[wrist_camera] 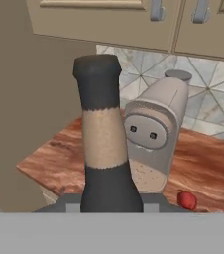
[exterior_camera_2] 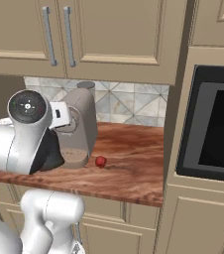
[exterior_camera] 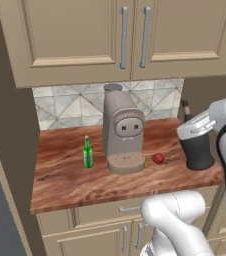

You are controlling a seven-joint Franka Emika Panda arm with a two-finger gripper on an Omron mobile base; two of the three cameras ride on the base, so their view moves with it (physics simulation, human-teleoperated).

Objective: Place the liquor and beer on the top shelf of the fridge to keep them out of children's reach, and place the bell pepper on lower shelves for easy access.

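Liquor bottle (wrist_camera: 104,149) sits clamped in the gripper (exterior_camera: 197,131); carry it upright, clear of the coffee machine (exterior_camera: 122,131), beer (exterior_camera: 87,153) and bell pepper (exterior_camera: 158,158).

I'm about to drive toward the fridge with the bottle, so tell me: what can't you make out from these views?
- Jaws: in the hand view only the fingertips show, on both sides of the liquor; the grip itself is hidden.
- Liquor's body: in the left base view the gripper hides its upper part; in the right base view the arm blocks it.
- Beer: label too small to read.
- Bell pepper: a small red blob, stem unclear.
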